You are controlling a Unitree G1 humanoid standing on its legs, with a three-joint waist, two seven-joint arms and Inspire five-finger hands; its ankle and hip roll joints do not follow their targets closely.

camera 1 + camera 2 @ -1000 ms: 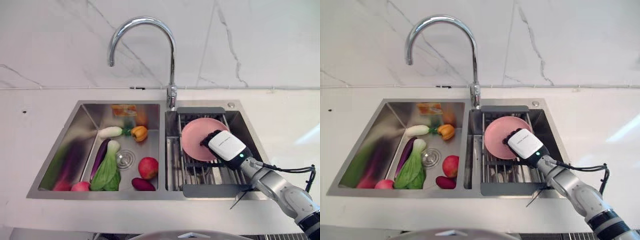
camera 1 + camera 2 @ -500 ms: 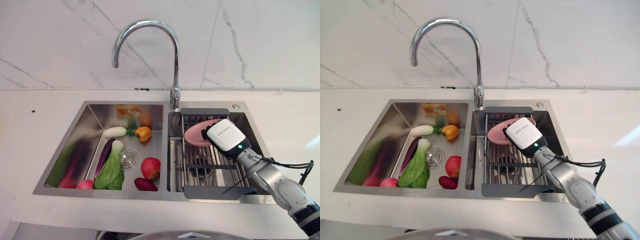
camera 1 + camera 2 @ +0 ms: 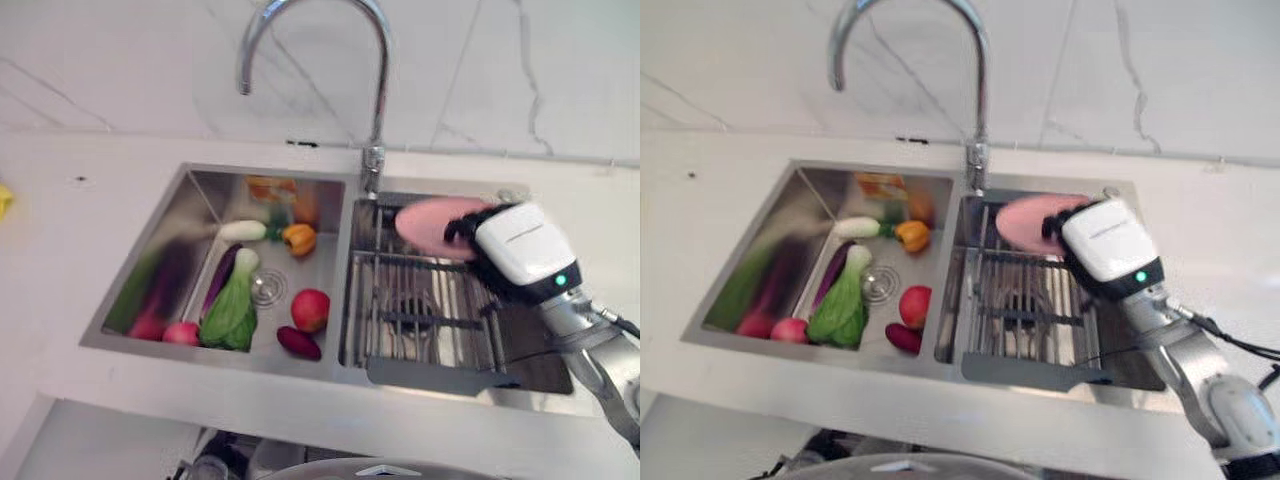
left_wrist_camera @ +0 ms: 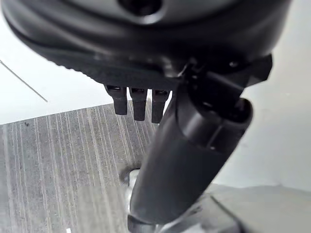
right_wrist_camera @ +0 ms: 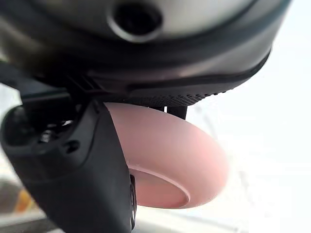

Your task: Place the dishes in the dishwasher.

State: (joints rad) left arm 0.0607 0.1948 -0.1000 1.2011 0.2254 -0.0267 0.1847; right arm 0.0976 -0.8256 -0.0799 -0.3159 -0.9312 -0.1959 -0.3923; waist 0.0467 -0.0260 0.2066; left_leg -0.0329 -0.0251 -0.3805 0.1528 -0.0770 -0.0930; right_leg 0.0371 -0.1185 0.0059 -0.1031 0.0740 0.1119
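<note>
The right hand (image 3: 500,250) was clamped on the round pink plate (image 3: 435,222), thumb under and fingers over its rim as the right wrist view showed; a second before, that plate had lain nearly flat in the steel wire dish rack (image 3: 425,315), and half a second before it was tipped more on edge just above the bars; now it was carried clear of the rack at about twelve o'clock of the right basin, close to the base of the chrome gooseneck tap (image 3: 372,160). The whole scene had also slid in both eye views, so the head had moved, not the sink. I judged the lift done and the carry to the dishwasher begun; no dishwasher was visible.

The left hand (image 4: 189,155) hung with relaxed, straight fingers over a grey wood-grain floor (image 4: 58,160), holding nothing.

Counted: one plate; one rack, bare of other dishes as far as could be told; in the stainless left basin (image 3: 150,270), one red apple (image 3: 311,308), one orange pepper (image 3: 298,238), one white radish (image 3: 244,230), one purple aubergine (image 3: 222,276), one green leafy cabbage (image 3: 231,312), one dark red oval vegetable (image 3: 299,343), and one pinkish round one (image 3: 182,333) at seven o'clock.
</note>
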